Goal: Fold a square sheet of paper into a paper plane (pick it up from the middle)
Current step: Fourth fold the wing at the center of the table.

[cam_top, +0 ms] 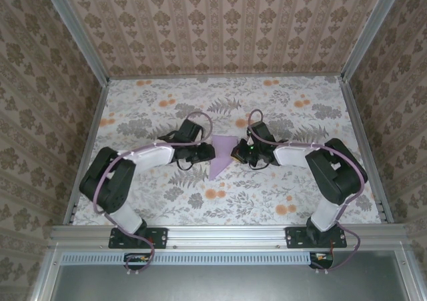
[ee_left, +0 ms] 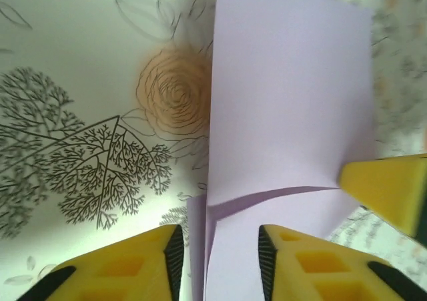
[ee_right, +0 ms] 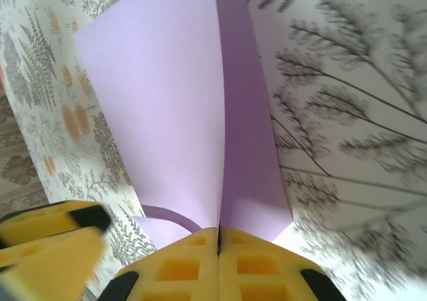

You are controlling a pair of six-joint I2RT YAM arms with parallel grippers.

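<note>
The right gripper (ee_right: pixel 219 244) is the fixed mark here. Its yellow jaws are pressed fully together on the lavender-purple square sheet of paper (ee_right: pixel 167 101), pinching two layers that rise away from the jaws and meet along one sharp line. The sheet is therefore doubled over rather than flat, and is held at one edge by that gripper above the floral-patterned worktop (cam_top: pixel 153 101).

From overhead the sheet shows as a narrow wedge just left of the right gripper. Its long axis runs from the far side toward the arm bases, crosswise to the line joining the two grippers.

The left gripper (ee_left: pixel 217 261) stands across the sheet from the right gripper, close beside it. Its jaws are partly apart and grip nothing. A free edge of the sheet stands in the gap between them, though I cannot tell whether it touches either pad.

The coming move seems to turn on that edge. The sheet lies straight ahead of the left gripper and within its jaws, so closing looks more likely than reaching, with the right gripper's pinch as the anchor.
</note>
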